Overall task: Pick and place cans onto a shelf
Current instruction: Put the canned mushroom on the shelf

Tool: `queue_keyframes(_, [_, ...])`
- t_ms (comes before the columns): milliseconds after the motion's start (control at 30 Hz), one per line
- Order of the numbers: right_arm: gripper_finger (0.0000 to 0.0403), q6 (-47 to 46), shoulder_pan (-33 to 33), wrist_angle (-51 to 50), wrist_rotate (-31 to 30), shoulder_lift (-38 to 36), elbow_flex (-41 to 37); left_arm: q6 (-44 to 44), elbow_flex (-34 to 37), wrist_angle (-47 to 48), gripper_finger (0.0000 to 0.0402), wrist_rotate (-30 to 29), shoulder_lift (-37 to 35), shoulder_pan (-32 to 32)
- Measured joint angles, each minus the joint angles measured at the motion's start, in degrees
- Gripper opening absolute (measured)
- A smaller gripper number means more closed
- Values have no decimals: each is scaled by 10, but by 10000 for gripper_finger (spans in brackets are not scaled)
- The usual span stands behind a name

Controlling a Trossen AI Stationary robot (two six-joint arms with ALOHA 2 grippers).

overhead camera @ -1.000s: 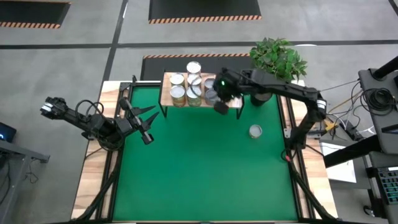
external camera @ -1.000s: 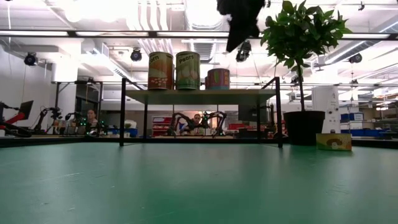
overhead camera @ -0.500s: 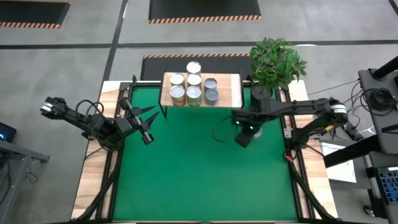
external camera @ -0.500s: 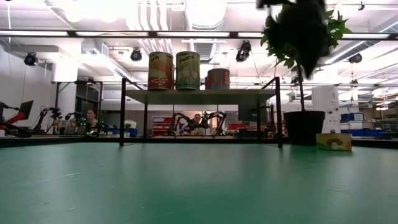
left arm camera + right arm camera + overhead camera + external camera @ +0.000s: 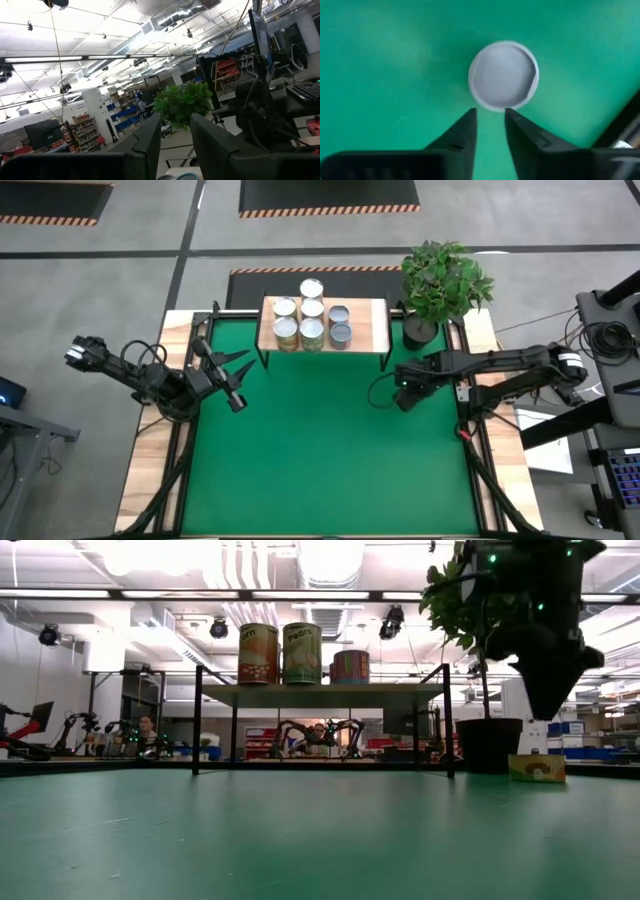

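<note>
The left gripper [image 5: 238,372] waits over the green table's [image 5: 310,460] left edge, its jaws slightly apart around nothing, pointing toward the small light-wood shelf on thin black legs [image 5: 368,320]. On that shelf stand seven small cylindrical tins with silvery tops [image 5: 311,322], clustered on its left and middle, well apart from both sets of jaws. Farther right, the right gripper [image 5: 407,395] hangs above the table, jaws narrowly parted and holding nothing; in the right wrist view a single round silver-topped can [image 5: 504,82] stands upright on the green surface just beyond its fingertips [image 5: 468,121], not between them.
</note>
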State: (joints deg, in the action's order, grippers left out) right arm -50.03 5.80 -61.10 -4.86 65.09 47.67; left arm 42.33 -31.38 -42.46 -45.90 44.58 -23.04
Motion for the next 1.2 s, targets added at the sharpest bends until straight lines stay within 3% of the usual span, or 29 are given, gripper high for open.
queue_keyframes(333, [287, 15, 18, 63, -13, 21, -46, 0, 0, 0, 91, 0, 0, 0])
queue_keyframes(533, [362, 21, 18, 67, -24, 36, -49, 0, 0, 0, 91, 0, 0, 0])
queue_keyframes(900, [364, 21, 18, 153, -45, 47, -110, 0, 0, 0, 91, 0, 0, 0])
queue_keyframes(1200, [285, 19, 18, 161, -59, 47, -115, 0, 0, 0, 91, 0, 0, 0])
